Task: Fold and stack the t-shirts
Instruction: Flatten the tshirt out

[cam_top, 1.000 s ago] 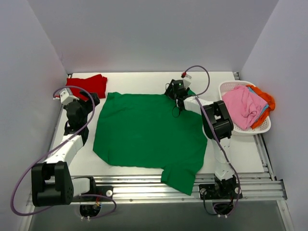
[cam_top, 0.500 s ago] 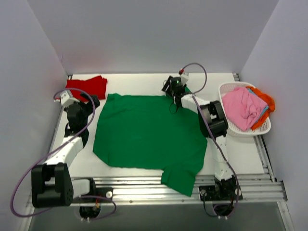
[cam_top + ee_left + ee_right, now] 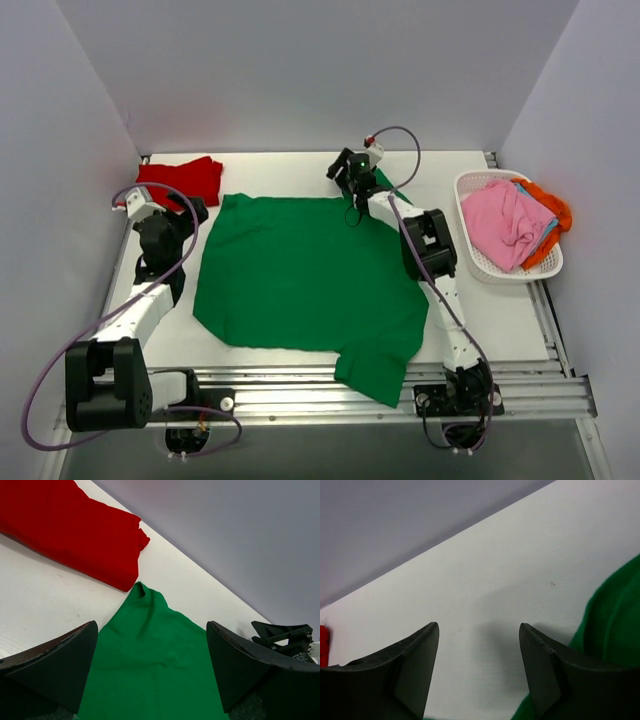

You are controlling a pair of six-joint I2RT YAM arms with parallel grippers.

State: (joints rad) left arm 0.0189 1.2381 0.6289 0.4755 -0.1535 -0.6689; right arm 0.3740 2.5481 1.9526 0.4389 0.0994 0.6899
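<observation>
A bright green t-shirt (image 3: 305, 275) lies spread flat in the middle of the table; it also shows in the left wrist view (image 3: 150, 660). A folded red t-shirt (image 3: 185, 178) lies at the back left, also seen in the left wrist view (image 3: 75, 530). My left gripper (image 3: 190, 212) is open and empty, just left of the green shirt's back left corner. My right gripper (image 3: 343, 168) is open and empty over the bare table (image 3: 485, 595) at the green shirt's back edge, whose cloth (image 3: 615, 620) shows at its right.
A white lattice basket (image 3: 480, 262) at the right holds a pink shirt (image 3: 505, 220), an orange one (image 3: 552, 208) and a bit of blue. Grey walls enclose the back and sides. A metal rail (image 3: 300, 390) runs along the front edge.
My right gripper has moved left and toward the back along the green shirt's back edge. The left arm and the shirts have not moved.
</observation>
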